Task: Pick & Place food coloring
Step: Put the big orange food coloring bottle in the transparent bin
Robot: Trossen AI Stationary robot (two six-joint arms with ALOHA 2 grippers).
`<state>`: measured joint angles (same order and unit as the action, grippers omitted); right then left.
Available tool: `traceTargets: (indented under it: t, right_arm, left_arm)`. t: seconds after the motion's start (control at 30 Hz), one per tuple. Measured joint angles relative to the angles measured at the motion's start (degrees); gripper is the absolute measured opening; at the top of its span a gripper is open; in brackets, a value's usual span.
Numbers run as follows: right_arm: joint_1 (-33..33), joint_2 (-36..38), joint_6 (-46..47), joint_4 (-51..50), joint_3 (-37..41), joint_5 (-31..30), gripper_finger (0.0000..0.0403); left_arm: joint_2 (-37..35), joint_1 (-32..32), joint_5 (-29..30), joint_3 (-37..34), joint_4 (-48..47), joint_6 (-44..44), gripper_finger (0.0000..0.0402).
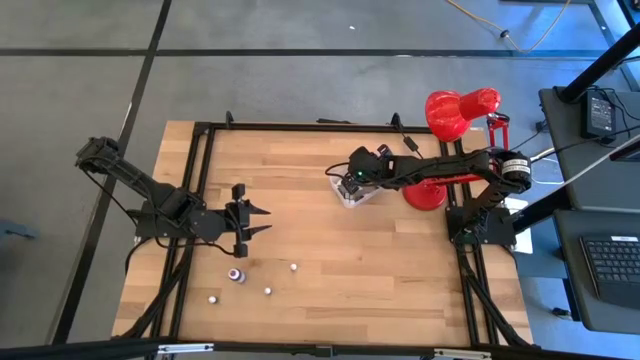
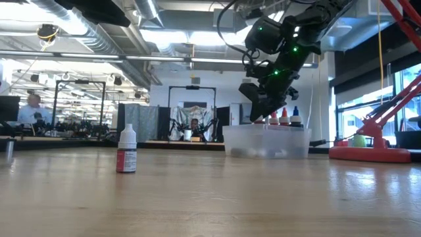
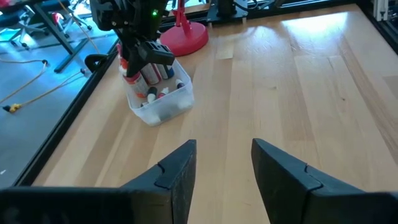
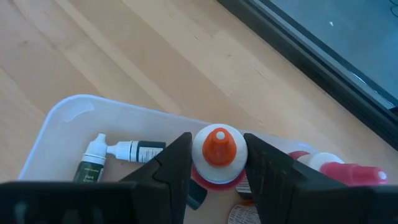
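The food coloring is a set of tiny bottles. Several stand or lie in a clear tub at the table's middle right. Others are scattered upright on the wood near the front left; one shows close in the low view. My right gripper hangs over the tub, shut on an orange-capped bottle. My left gripper is open and holds nothing, hovering left of centre above the scattered bottles. My right gripper pinches the orange-capped bottle between its two fingers at the white shoulder just below the cap. The fingers come from above, pointing down into the tub. The bottle stands upright; whether its base rests on the tub's floor is hidden.
A red desk lamp's round base stands just right of the tub, its shade over the far right corner. Dark-labelled bottles lie on the tub's floor. Bare wood stretches between the tub and the scattered bottles. People sit in the room beyond.
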<state>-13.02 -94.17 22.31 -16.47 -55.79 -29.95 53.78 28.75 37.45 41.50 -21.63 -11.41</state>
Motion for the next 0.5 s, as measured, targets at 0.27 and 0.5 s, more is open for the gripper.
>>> traceTargets:
  t: [0.27,0.5]
  right_arm:
    - [0.0,0.0,-0.02,0.0,0.0,0.0,0.0141]
    - [0.0,0.0,2.54,-0.07,-0.02,-0.45,0.0141]
  left_arm:
    - [-0.02,0.0,0.0,0.0,0.0,0.01,0.0149]
    - [-0.01,0.01,0.0,0.0,0.0,0.01,0.0152]
